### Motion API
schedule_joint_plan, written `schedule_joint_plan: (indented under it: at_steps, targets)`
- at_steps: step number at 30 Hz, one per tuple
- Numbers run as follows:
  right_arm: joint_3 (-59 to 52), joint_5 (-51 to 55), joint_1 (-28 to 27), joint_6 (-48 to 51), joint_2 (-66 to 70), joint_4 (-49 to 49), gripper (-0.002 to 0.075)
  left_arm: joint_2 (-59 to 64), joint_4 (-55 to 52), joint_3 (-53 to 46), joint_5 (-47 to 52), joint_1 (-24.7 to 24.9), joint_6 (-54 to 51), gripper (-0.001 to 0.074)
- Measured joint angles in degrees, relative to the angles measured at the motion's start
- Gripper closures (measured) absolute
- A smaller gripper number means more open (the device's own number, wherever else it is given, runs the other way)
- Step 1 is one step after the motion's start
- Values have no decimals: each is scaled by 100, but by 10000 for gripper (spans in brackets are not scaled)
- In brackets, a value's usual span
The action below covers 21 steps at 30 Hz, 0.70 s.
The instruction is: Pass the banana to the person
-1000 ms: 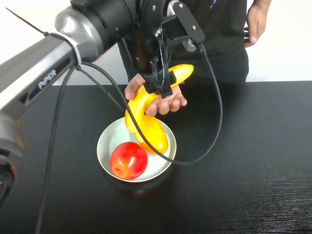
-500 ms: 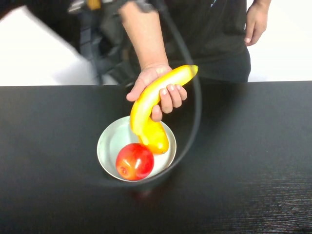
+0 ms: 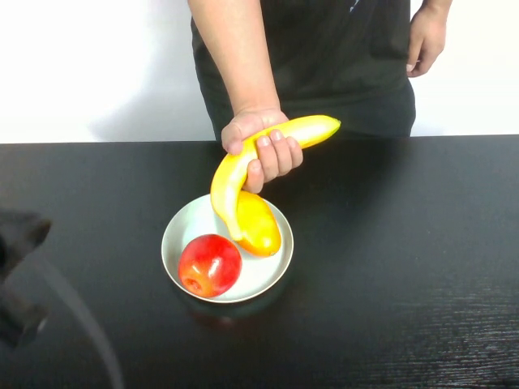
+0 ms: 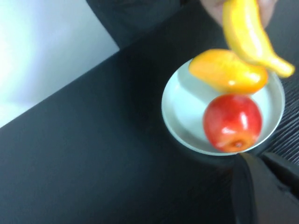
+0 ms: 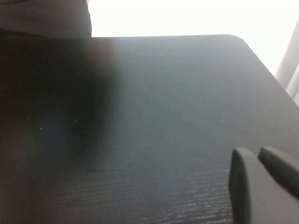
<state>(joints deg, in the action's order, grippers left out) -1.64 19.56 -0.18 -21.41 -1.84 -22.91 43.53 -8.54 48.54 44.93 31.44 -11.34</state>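
Observation:
The person (image 3: 324, 49) in a black T-shirt stands at the far side of the table. Their hand (image 3: 261, 144) grips the long yellow banana (image 3: 235, 174) above the white plate (image 3: 173, 237). The banana also shows in the left wrist view (image 4: 247, 32). My left gripper (image 4: 262, 161) is shut and empty, drawn back well away from the plate. In the high view my left arm (image 3: 20, 235) is a dark blur at the table's near left. My right gripper (image 5: 259, 154) is shut and empty over bare table.
The plate (image 4: 177, 107) holds a red apple (image 3: 209, 264) and a stubby orange-yellow fruit (image 3: 259, 225). The black table (image 3: 405, 267) ends at a far edge in front of the person. The person's other hand (image 3: 426, 36) hangs at the far right.
My left gripper let go of the banana and the arm swung back to the near left. The person's hand now holds the banana alone.

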Motion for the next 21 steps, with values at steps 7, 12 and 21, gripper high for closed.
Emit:
schedule_joint_plan:
  at_steps: [7,12,21]
  targets:
    - [0,0,0,0,0,0,735,-1195,-24,-1010,-244,0,283,736]
    - [0,0,0,0,0,0,735,-1421,-100,-1066,-223,0,790,736]
    - [0,0,0,0,0,0,735,-1669,-333,-1725,-2121,-4,1179,736]
